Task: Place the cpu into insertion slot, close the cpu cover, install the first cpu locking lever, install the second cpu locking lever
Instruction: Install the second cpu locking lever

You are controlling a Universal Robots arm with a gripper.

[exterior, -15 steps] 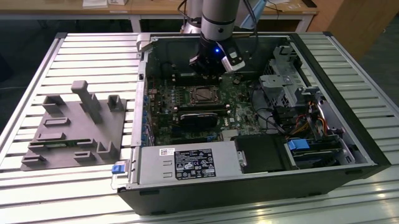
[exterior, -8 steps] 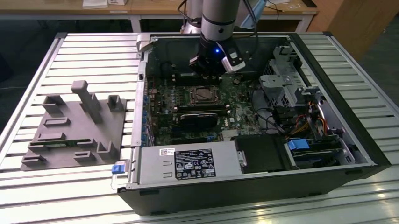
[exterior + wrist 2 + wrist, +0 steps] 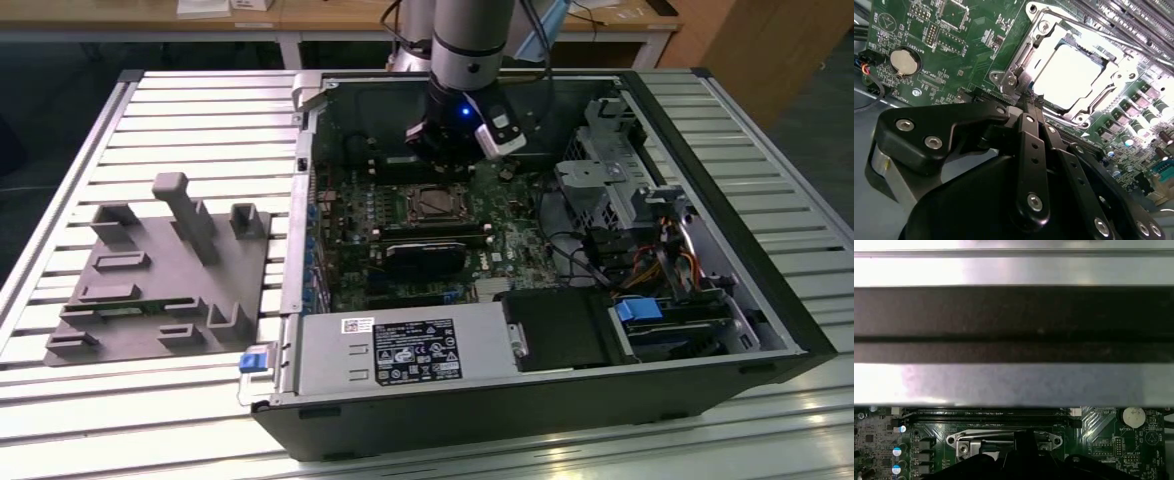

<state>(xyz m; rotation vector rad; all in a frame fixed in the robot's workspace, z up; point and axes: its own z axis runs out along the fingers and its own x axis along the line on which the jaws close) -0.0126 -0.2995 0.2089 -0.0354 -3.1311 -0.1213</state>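
In the second wrist view the gripper (image 3: pixel 1031 100), fingers pressed together, meets the cover (image 3: pixel 1054 37) lying over the cpu (image 3: pixel 1066 75); the exterior view blurs that contact

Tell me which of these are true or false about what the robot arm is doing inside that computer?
1. The cpu lies in its socket on the motherboard. True.
2. The cpu cover is folded down around the chip. True.
3. The gripper hovers over the grey fixture outside the case. False: its fingertips are at the socket's edge, inside the computer case.
4. A round coin battery sits on the green board. True.
5. The gripper carries the chip in the air. False: the chip rests in the socket.
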